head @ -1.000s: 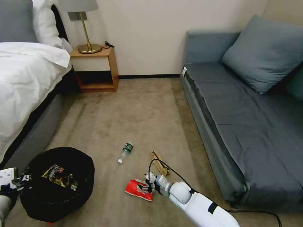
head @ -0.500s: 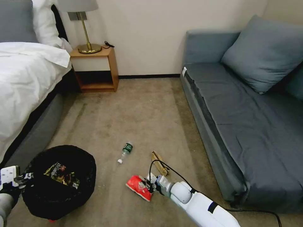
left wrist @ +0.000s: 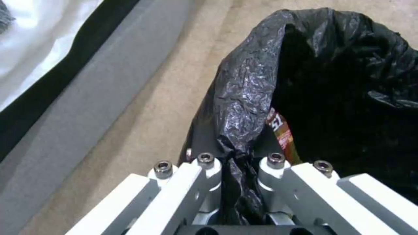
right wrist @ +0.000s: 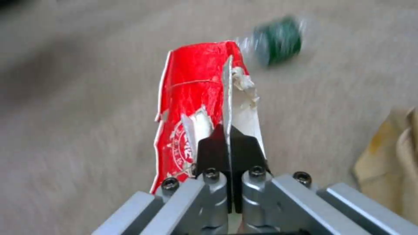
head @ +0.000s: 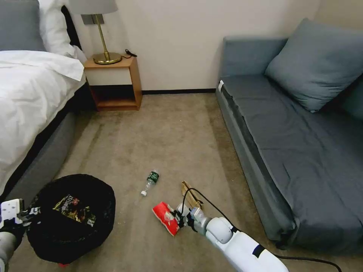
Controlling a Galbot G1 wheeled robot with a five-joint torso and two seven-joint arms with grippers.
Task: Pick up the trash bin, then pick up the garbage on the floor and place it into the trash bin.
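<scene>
Since the frame 1 second earlier, the red snack packet [head: 165, 218] had been tipped up off the tan carpet [head: 170, 128] by the right gripper [head: 177, 219], and the round trash bin lined with crinkly black plastic [head: 72, 217] had barely moved; the rest of the room had stayed as it was.

The long grey-blue fabric sofa [head: 295, 151] ran along the right side, its big matching cushion [head: 319, 64] leaning at the back. The bed with white linen [head: 30, 98] filled the left side, and the small wooden nightstand [head: 113, 81] stood between them against the wall, carrying a brass-based lamp [head: 102, 34].

The trash bin sat low on the left, beside the grey bed base, with a shiny gold-yellow snack wrapper [head: 73, 209] lying inside it. The left gripper [head: 17, 219] was at the bin's near-left rim; in the left wrist view its fingers [left wrist: 209, 182] were pinched on a bunched fold of the black liner.

The white right arm [head: 242, 245] reached in from the lower right. Its black pads [right wrist: 226, 150] were pressed together on an edge of the red packet, which stood nearly on end in the right wrist view. The crumpled tan paper bag [head: 191, 196] lay on the carpet just beyond the gripper. The clear bottle with green label and white cap [head: 150, 182] lay farther off, between bin and bag, apart from both.
</scene>
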